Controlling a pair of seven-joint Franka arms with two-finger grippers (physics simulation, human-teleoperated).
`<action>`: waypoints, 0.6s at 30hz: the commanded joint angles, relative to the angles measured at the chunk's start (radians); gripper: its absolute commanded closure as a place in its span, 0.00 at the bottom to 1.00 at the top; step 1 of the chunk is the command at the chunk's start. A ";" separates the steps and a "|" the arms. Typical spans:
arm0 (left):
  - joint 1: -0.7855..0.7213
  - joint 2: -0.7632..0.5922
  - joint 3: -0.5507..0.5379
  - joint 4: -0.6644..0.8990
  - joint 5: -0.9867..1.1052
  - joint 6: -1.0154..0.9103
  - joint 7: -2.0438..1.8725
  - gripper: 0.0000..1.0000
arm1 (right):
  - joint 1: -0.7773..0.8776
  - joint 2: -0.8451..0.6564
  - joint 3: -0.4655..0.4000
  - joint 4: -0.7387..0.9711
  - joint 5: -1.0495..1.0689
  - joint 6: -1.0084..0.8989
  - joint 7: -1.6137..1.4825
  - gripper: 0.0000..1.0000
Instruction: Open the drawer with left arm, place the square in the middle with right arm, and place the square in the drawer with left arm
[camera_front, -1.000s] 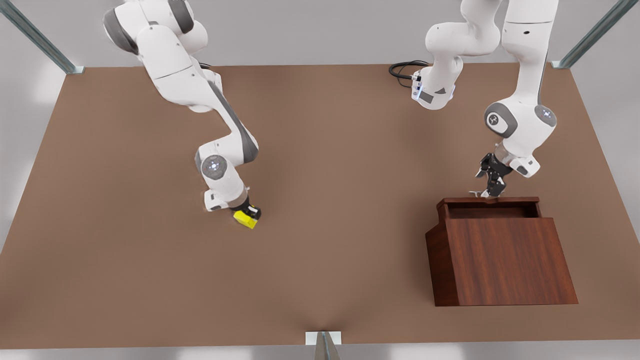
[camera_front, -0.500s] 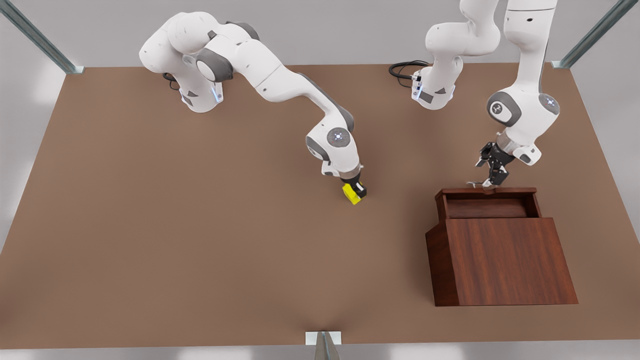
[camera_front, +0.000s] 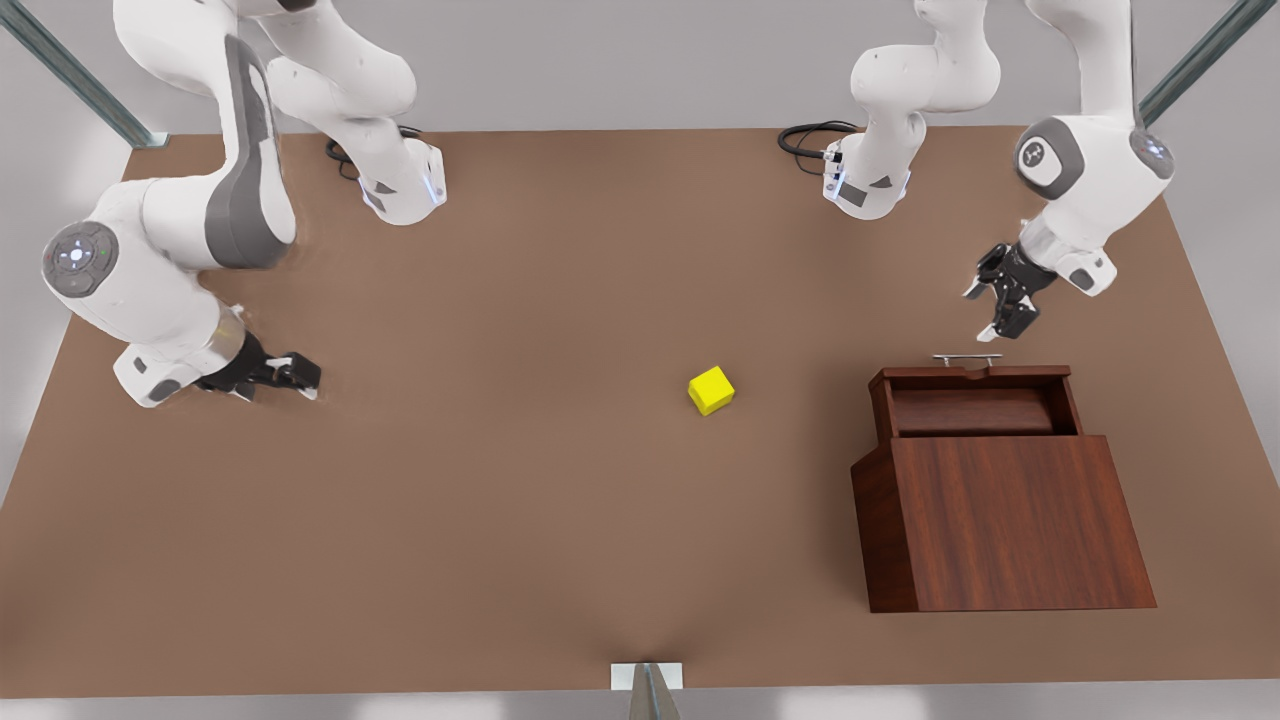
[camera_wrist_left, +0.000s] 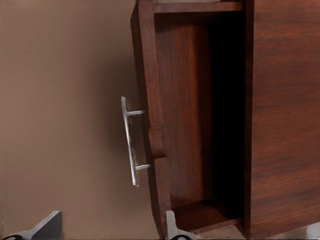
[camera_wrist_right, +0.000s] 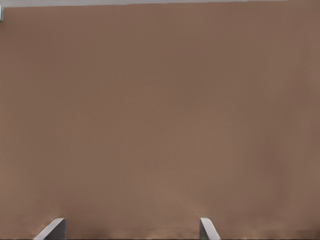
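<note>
The yellow square (camera_front: 711, 390) sits alone on the bare brown table near the middle. The drawer (camera_front: 975, 400) is pulled out of the wooden cabinet (camera_front: 1010, 520), its silver handle (camera_front: 966, 357) free; the left wrist view shows the drawer (camera_wrist_left: 182, 120) and the handle (camera_wrist_left: 131, 141) too. My left gripper (camera_front: 1003, 305) hangs open just behind and above the handle, touching nothing, its fingertips (camera_wrist_left: 172, 230) spread wide. My right gripper (camera_front: 300, 378) is open and empty, high above the table at the front view's far left, with its fingertips (camera_wrist_right: 205, 227) apart over bare tabletop.
Both arm bases (camera_front: 400, 190) (camera_front: 865, 185) stand at the back edge, with a black cable (camera_front: 805, 135) by the one on the front view's right. Metal frame posts (camera_front: 648, 690) mark the table's edges. Open tabletop lies between the square and the cabinet.
The right gripper let go of the square in the middle and swung back to the front view's far left. The left gripper released the handle and lifted away; the drawer slid out.
</note>
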 joint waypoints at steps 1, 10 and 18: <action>-0.013 0.039 -0.003 0.086 0.081 -0.067 0.084 0.00 | 0.046 0.000 -0.005 0.011 -0.002 -0.020 0.000 0.00; -0.116 0.574 -0.423 0.934 0.187 -0.429 0.622 0.00 | 0.042 0.074 -0.031 0.186 -0.074 -0.064 0.008 0.00; -0.360 0.829 -0.507 0.927 0.489 -0.192 0.877 0.00 | -0.003 0.095 -0.030 0.214 -0.060 -0.072 0.003 0.00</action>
